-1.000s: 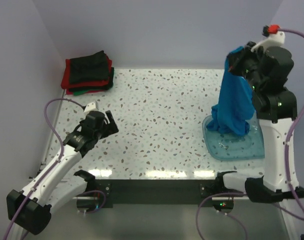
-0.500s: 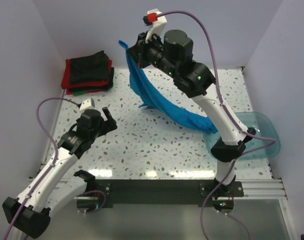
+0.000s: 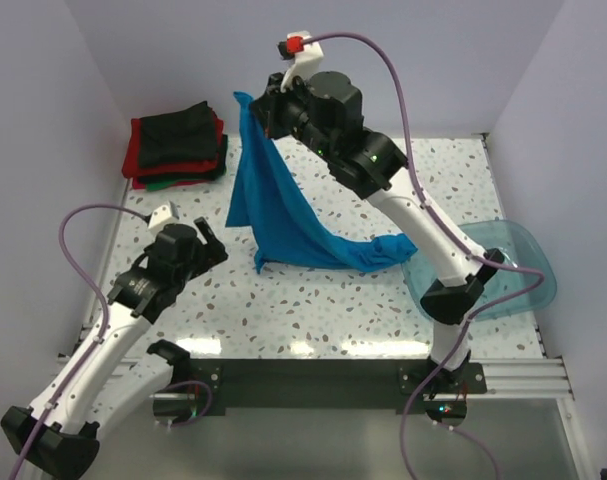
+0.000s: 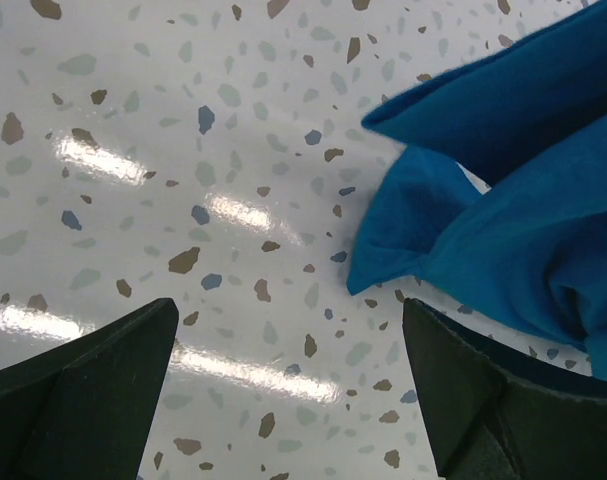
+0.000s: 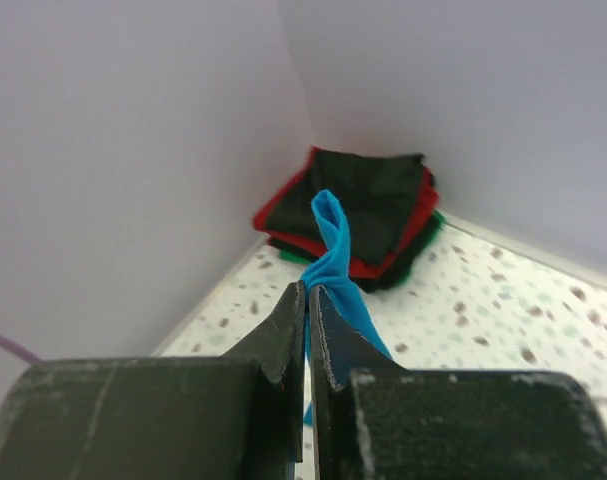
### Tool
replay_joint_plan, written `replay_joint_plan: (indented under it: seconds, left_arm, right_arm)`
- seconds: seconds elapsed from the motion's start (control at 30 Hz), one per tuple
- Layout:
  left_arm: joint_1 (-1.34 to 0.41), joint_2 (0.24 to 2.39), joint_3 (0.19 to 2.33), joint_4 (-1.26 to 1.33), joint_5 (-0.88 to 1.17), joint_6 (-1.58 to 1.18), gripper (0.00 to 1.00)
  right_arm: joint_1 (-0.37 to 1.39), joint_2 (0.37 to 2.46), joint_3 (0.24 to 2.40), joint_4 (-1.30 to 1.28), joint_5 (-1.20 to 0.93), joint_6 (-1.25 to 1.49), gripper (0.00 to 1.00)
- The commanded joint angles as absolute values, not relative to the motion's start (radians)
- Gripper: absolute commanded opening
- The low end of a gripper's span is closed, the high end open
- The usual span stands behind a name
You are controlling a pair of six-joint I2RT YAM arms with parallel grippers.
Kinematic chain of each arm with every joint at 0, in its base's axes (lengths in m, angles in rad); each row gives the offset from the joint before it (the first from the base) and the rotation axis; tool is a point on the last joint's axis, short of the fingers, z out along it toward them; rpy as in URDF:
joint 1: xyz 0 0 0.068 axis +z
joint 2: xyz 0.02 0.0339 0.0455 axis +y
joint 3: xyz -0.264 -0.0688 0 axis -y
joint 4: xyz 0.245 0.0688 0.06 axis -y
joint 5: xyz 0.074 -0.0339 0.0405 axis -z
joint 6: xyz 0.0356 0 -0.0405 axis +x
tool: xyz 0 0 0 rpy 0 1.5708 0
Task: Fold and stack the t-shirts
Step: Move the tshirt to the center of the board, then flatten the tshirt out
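A bright blue t-shirt [image 3: 273, 205] hangs from my right gripper [image 3: 258, 108], which is shut on its top edge high above the table's far left-middle; the pinched cloth shows in the right wrist view [image 5: 333, 250]. The shirt's lower part trails along the table toward the right. Its bottom corner shows in the left wrist view [image 4: 483, 210]. My left gripper [image 3: 211, 243] is open and empty, low over the table just left of that corner. A stack of folded black, red and green t-shirts [image 3: 176, 143] sits in the far left corner, also in the right wrist view [image 5: 358, 215].
A translucent blue-green plastic tub [image 3: 503, 270] lies at the table's right edge, partly behind my right arm. Walls close in the table on the left, back and right. The speckled tabletop [image 3: 313, 300] is bare in front of the shirt.
My right gripper has carried the blue shirt from above the tub across to the far left-middle; the shirt now drapes onto the table. My left gripper shifted slightly.
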State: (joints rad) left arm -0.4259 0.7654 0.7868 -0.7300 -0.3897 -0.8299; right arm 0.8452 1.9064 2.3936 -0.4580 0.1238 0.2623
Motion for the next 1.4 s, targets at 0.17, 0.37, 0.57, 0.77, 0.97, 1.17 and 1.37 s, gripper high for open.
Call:
replay_joint_plan:
  seconds: [0.17,0.37,0.57,0.77,0.97,1.17,1.37]
  left_arm:
    - [-0.425,0.847,0.614,-0.421,-0.065,-0.761,1.0]
    - [-0.428,1.087,0.563,-0.161,0.138,-0.73,1.0]
    - [-0.431,1.327,0.618,-0.081,0.132,-0.718,0.89]
    - [-0.433,1.433,0.672,-0.048,0.138,-0.655,0.78]
    - [-0.44,1.505,0.712,-0.055,0.117,-0.615,0.47]
    - [-0.44,1.563,0.825,-0.074,0.029,-0.572,0.23]
    - [-0.44,1.507,0.93,-0.205,-0.109,-0.566,0.0]
  right_arm:
    - [0.622,1.559,1.834,-0.488,0.487,0.353,0.0]
    - [0.468,1.427,1.413,-0.362,0.431,0.357,0.0]
    - [0.411,1.397,1.206,-0.314,0.408,0.379,0.0]
    - [0.388,1.384,1.164,-0.302,0.382,0.384,0.0]
    - [0.373,1.379,1.161,-0.305,0.379,0.382,0.0]
    - [0.365,1.356,1.15,-0.305,0.373,0.373,0.0]
    - [0.359,1.309,1.169,-0.331,0.367,0.347,0.0]
